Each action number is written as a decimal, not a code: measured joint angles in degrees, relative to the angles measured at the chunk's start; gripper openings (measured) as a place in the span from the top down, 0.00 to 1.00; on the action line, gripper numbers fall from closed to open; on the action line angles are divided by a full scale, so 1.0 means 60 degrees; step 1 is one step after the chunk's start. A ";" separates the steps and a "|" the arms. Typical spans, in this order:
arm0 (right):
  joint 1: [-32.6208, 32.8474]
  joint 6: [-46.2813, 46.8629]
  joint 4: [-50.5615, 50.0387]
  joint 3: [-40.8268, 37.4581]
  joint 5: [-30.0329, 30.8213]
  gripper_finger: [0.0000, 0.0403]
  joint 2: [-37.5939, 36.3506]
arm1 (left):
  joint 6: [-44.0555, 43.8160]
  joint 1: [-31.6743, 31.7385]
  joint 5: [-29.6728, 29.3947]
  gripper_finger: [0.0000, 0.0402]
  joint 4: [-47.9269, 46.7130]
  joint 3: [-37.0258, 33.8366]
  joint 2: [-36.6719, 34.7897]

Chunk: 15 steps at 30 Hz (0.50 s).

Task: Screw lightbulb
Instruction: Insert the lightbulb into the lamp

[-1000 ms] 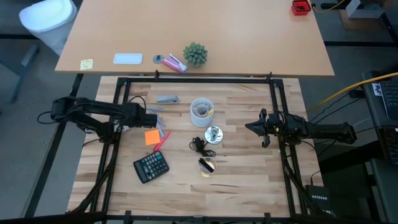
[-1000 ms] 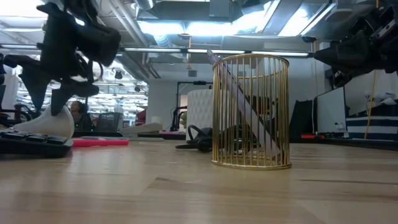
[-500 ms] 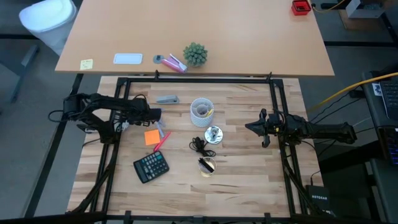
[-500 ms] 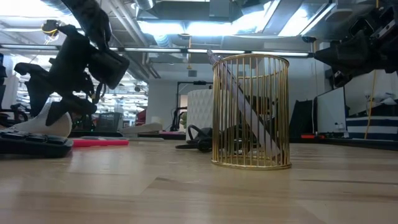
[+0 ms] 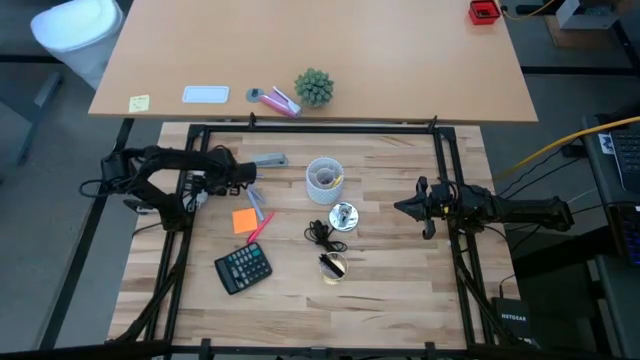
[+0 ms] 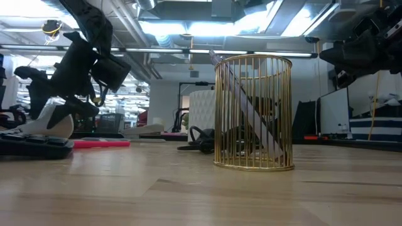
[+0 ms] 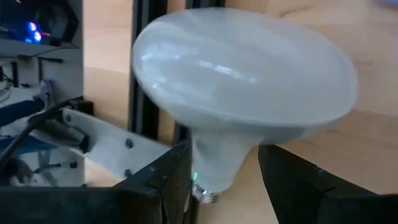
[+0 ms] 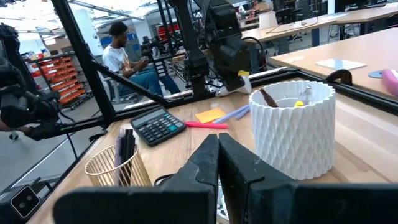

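Observation:
The white lightbulb (image 7: pixel 242 93) fills the left wrist view, its round head away from the wrist and its grey screw base (image 7: pixel 205 194) back between the fingers. My left gripper (image 5: pixel 246 174) holds it over the table's left part, left of the white ribbed cup (image 5: pixel 324 178). It also shows in the right wrist view (image 8: pixel 241 76). The round silver socket (image 5: pixel 343 215) with its black cord (image 5: pixel 318 233) lies at the table's middle. My right gripper (image 5: pixel 425 208) waits shut and empty at the right. My left gripper pinches the bulb's narrow neck (image 7: pixel 219 155), just above the screw base, between its two fingers (image 7: pixel 166 180). The fingers come slanting steeply down from the table's left side. The bulb's head points away from the wrist, and the bulb seems clear of the table.
A calculator (image 5: pixel 243 267), an orange note (image 5: pixel 244 220) and a pink pen (image 5: pixel 258 229) lie near the left arm. A grey stapler (image 5: pixel 268 159) lies farther back. A gold wire pen holder (image 5: pixel 333 266) stands in front of the socket. A person (image 8: pixel 127 53) sits beyond the table.
My left gripper has shifted a little and turned slightly, and still points mostly down. My right arm has kept still.

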 joint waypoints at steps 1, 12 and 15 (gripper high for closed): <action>0.0000 0.0000 0.0000 0.0002 0.0000 0.97 0.0000 | 0.0078 0.0090 -0.0005 0.56 0.0114 -0.0005 0.0000; 0.0001 0.0001 0.0007 -0.0001 -0.0004 0.97 0.0000 | 0.0716 0.0883 -0.0015 0.56 0.2575 -0.1020 -0.0037; 0.0001 -0.0002 0.0010 0.0000 -0.0002 0.97 0.0000 | 0.0876 0.0929 -0.0117 0.56 0.2862 -0.1201 -0.0048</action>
